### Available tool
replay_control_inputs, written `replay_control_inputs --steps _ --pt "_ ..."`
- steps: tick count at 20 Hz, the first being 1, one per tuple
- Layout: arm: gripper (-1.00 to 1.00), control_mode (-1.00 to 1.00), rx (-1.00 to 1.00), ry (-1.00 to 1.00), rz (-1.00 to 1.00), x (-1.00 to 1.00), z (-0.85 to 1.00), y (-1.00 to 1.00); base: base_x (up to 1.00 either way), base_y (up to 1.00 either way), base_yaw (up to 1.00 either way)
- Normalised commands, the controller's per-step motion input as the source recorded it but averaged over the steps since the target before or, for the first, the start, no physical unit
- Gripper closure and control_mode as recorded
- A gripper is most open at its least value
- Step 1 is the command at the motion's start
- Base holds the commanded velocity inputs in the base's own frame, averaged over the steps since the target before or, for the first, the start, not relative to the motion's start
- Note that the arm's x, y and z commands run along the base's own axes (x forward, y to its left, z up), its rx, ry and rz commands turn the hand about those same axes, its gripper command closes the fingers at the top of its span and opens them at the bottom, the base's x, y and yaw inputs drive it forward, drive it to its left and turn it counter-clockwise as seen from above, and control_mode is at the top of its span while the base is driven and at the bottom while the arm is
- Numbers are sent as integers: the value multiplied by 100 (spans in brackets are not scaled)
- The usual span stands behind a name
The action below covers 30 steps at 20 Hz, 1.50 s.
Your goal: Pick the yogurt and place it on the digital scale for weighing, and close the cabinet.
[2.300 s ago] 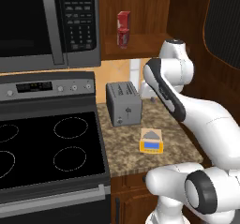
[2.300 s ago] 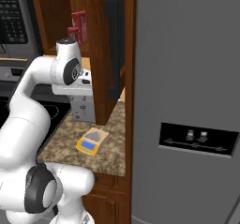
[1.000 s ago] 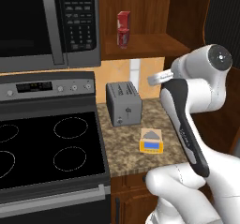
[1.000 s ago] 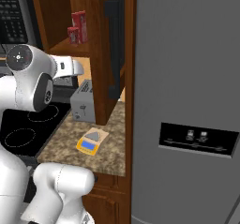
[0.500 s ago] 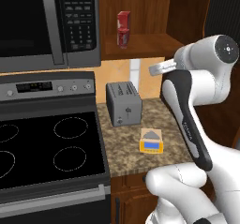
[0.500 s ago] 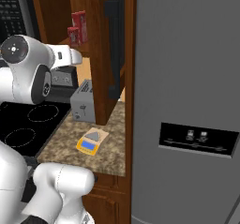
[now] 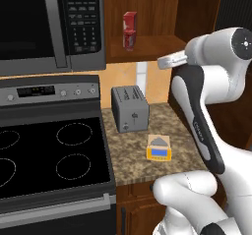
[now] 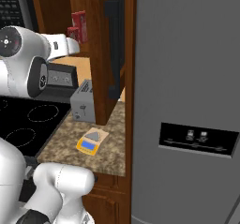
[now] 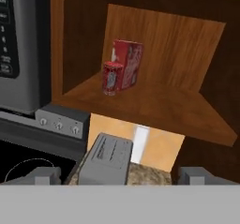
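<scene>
My gripper [image 9: 120,176] is spread wide and empty, aimed at the yogurt [image 9: 112,78] on the cabinet [image 9: 154,101] shelf, still short of it.

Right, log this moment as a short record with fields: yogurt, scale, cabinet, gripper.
yogurt: yogurt upright on the cabinet shelf, in front of the red carton
scale: digital scale on the counter, in front of the toaster, nothing on its plate
cabinet: cabinet open, its door swung out
gripper: gripper open, empty, facing the shelf, short of the yogurt
</scene>
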Motion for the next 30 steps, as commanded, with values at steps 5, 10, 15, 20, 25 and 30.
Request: replay_control_inputs --steps 5,10,15,20,25,30 --pt "-100 -100 0 -23 3 0 15 5 0 0 0" --pt "-100 -100 1 -10 5 13 14 0 0 0 0" --pt "-100 -100 1 -12 6 11 11 0 0 0 0" --pt "-100 -100 0 0 4 22 16 4 0 0 0" --pt "-100 -100 1 6 7 39 4 0 0 0 0" --pt "-100 -100 9 9 3 32 0 0 0 0 0"
